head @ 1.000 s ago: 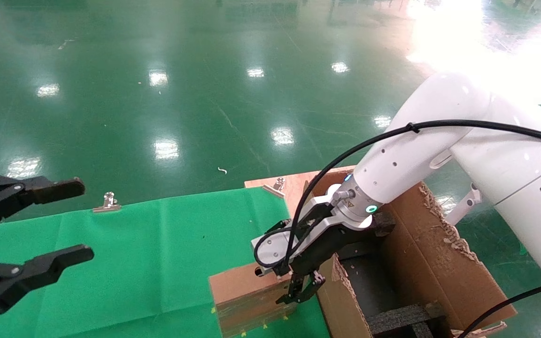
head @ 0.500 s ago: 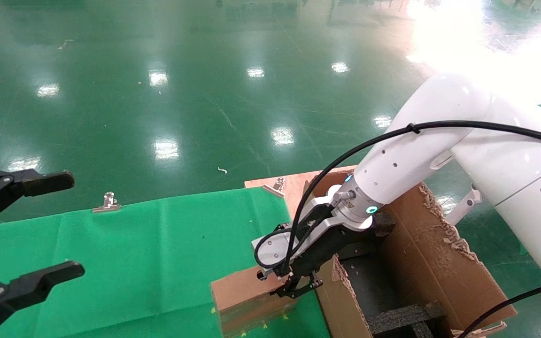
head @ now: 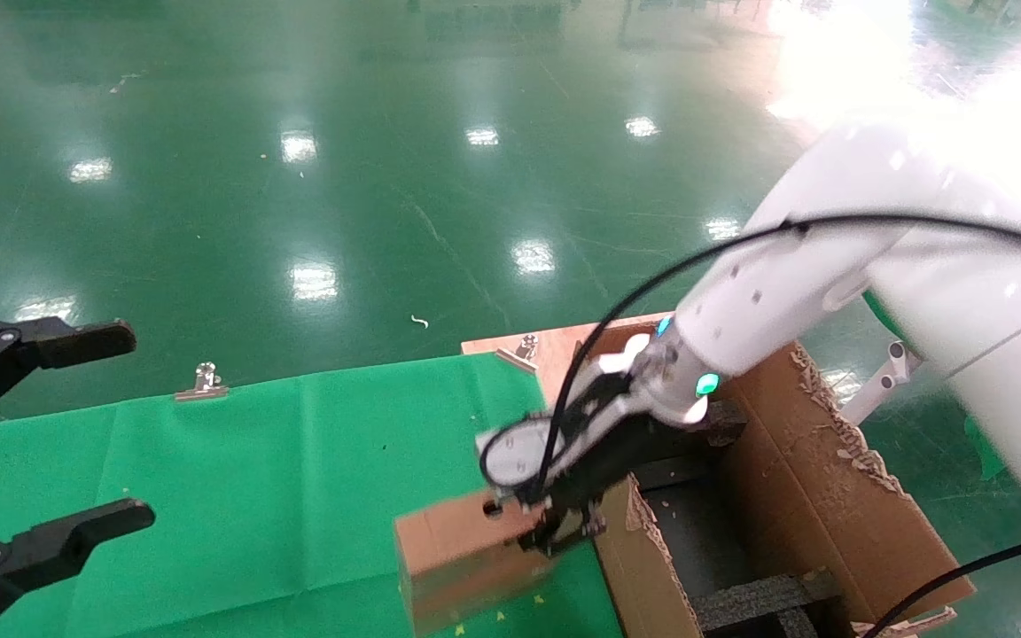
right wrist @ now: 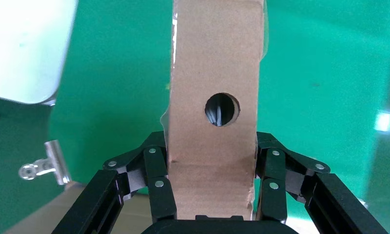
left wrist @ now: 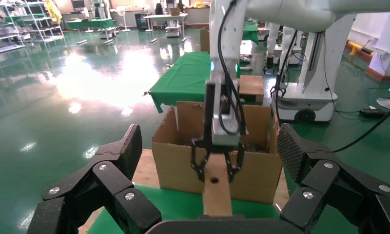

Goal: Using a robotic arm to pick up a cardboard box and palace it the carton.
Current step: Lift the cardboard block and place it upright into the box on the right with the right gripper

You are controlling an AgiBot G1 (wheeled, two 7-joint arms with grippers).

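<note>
**Box gripped, lift step in hand**

With its fingers clamped on the two broad sides of the box (head: 462, 558), the right gripper (head: 564, 530) holds it just past the round hole. Box juts forward from the claw over the green cloth (head: 253, 478); whether its underside touches the cloth, cannot tell. Carton (head: 794, 496) sits immediately behind and beside the claw, its torn near wall almost against the fingers.

Judged step: lift and carry. Next move calls for raising the box above the ragged wall, then swinging it over the foam dividers (head: 759, 595).

Left gripper (head: 76, 425) parked well apart, fingers spread wide, holding nothing.
</note>
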